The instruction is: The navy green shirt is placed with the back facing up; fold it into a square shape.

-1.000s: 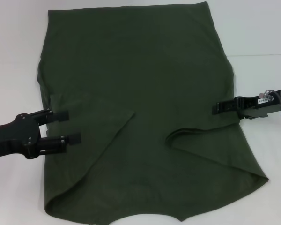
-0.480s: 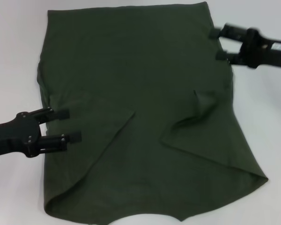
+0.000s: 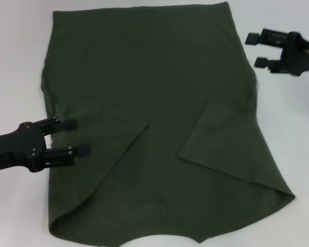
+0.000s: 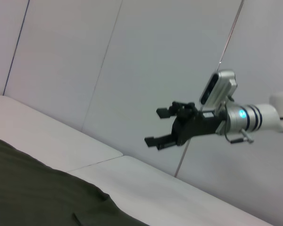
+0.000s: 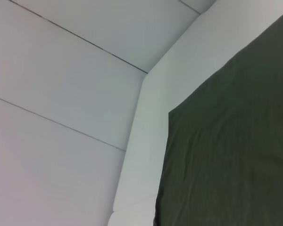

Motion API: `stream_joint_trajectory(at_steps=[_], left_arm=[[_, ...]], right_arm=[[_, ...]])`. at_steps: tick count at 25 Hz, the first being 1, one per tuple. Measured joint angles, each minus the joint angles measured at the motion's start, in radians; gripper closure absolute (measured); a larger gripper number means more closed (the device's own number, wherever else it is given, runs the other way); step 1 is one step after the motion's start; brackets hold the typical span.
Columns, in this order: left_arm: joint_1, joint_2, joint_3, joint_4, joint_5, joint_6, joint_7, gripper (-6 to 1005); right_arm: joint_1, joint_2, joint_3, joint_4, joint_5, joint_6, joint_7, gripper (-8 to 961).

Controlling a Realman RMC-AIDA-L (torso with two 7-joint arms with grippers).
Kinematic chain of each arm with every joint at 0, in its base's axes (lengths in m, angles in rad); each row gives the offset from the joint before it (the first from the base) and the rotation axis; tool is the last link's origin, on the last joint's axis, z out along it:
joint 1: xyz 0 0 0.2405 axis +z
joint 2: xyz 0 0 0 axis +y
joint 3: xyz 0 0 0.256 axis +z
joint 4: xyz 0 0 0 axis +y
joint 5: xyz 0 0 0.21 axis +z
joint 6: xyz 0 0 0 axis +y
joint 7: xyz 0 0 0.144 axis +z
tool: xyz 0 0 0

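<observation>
Shirt (image 3: 149, 103) lies flat on the white table (image 3: 15, 62), both sleeves folded inward over the body (right sleeve edge ends mid-body). Left gripper (image 3: 77, 137) sits over the shirt's left edge, jaws spread, holding nothing. Right gripper (image 3: 256, 50) is off the cloth beside the far right edge, jaws spread, empty. Bare table shows left, right and far of the shirt.
</observation>
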Motion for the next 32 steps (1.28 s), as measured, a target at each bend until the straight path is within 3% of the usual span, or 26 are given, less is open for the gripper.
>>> stream_joint_trajectory(at_steps=[4,9,15,22,29,32], left_arm=[[-0.001,0.000,0.001,0.000,0.000,0.002,0.000,92],[-0.002,0.002,-0.004,0.002,0.000,0.024,-0.001,92],[-0.002,0.002,-0.006,0.000,0.000,0.061,-0.008,92],[-0.002,-0.013,0.012,-0.030,-0.001,0.088,-0.014,93],[0.004,-0.017,0.023,-0.041,0.009,0.091,-0.035,93],[0.011,-0.017,0.027,-0.039,0.023,0.089,-0.046,93]], right_arm=[[0.025,-0.041,-0.001,-0.037,0.000,-0.037,0.060,25],[0.063,-0.048,0.005,-0.132,0.001,-0.068,0.121,26],[0.075,-0.034,-0.002,-0.151,-0.005,-0.095,0.032,26],[-0.018,-0.005,-0.028,-0.141,-0.014,-0.150,-0.350,27],[-0.072,0.031,-0.161,-0.151,-0.016,-0.197,-0.628,27],[-0.076,0.037,-0.220,-0.153,-0.017,-0.234,-0.691,28]])
